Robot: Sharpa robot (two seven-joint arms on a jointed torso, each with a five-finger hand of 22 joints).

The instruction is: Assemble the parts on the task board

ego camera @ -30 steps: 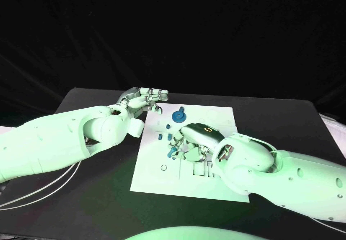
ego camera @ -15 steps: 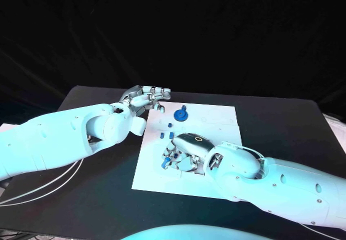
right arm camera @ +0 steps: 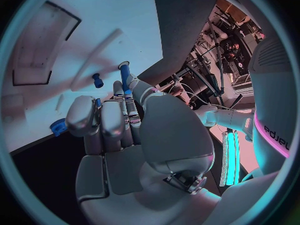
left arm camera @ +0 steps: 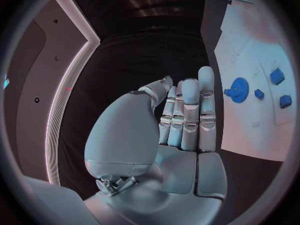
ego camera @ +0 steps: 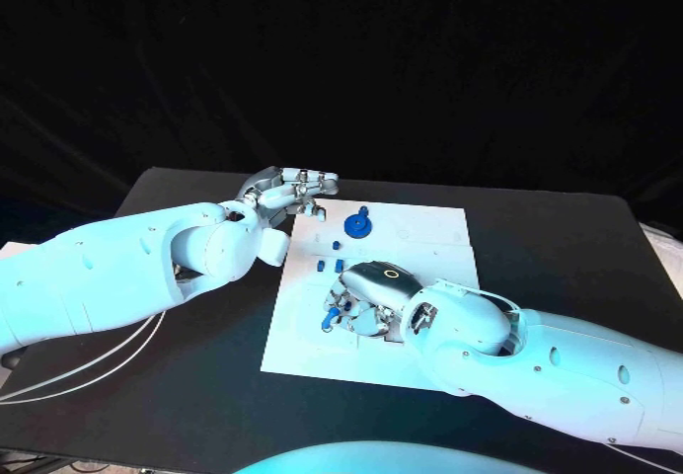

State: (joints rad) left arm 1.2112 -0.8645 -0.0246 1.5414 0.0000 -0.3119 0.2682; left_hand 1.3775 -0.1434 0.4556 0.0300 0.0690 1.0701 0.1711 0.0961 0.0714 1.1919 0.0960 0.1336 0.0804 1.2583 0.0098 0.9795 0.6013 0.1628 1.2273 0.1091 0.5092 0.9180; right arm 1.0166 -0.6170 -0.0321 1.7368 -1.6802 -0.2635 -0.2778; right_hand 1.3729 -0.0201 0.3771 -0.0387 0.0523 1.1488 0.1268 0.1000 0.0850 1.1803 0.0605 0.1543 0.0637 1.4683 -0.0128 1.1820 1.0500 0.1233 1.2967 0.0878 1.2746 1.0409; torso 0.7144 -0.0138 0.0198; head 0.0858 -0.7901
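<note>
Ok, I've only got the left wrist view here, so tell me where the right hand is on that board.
Observer: The right hand is down over the near half of the task board, with its fingers pointing at the plate.
Operator: Report what it has.
Observer: In the right wrist view a slim blue peg sticks out from between its fingertips. It looks pinched there.
Operator: Now place the left hand against the board for me.
Observer: In the head view the left hand is just outside the board's far left corner, holding nothing. The blue gear lies on the board, apart from it.
</note>
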